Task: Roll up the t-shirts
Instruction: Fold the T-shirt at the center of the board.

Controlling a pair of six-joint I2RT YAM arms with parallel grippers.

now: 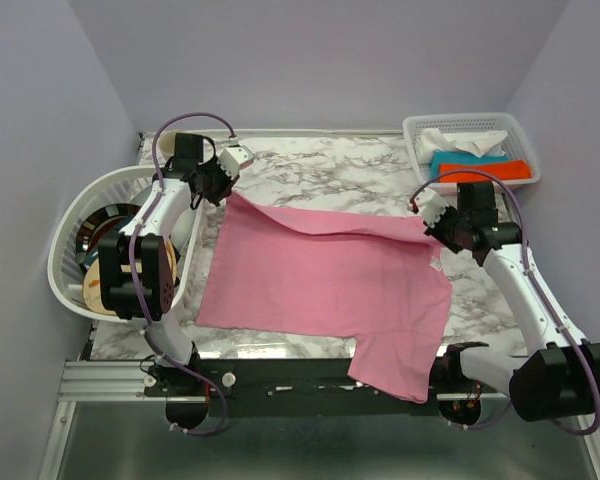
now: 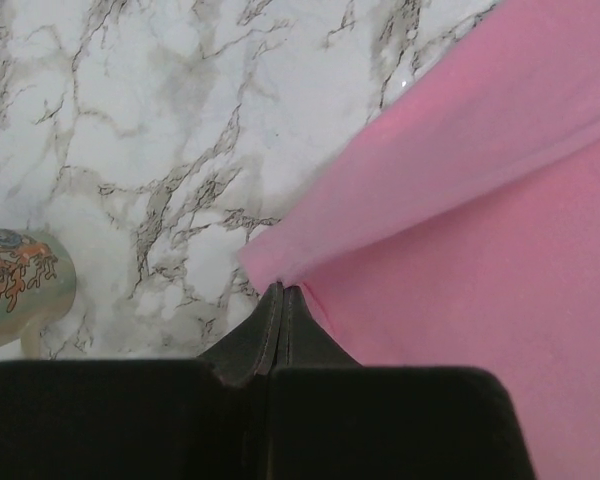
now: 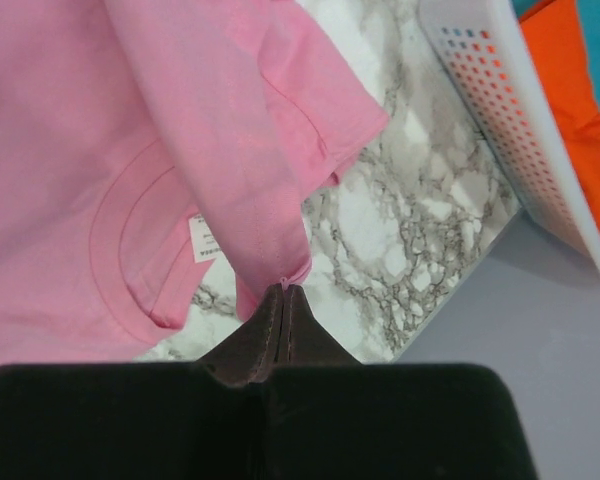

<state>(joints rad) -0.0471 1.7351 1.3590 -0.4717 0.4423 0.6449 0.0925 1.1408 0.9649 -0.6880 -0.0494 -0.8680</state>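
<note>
A plain pink t-shirt [image 1: 320, 275] lies spread over the marble table [image 1: 330, 170], one part hanging over the near edge. My left gripper [image 1: 226, 192] is shut on its far left corner; the left wrist view shows the fabric [image 2: 480, 220] pinched at the tips [image 2: 282, 290]. My right gripper [image 1: 436, 235] is shut on the far right edge, held a little above the table. The right wrist view shows a fold of the shirt [image 3: 210, 130] caught at the tips [image 3: 284, 290], with the collar and a white label below.
A white basket [image 1: 415, 135] at the back right holds white, teal and orange cloths; its wall shows in the right wrist view [image 3: 500, 110]. A white laundry basket [image 1: 70, 230] with dishes stands at the left. A patterned cup [image 2: 20, 285] sits near my left gripper.
</note>
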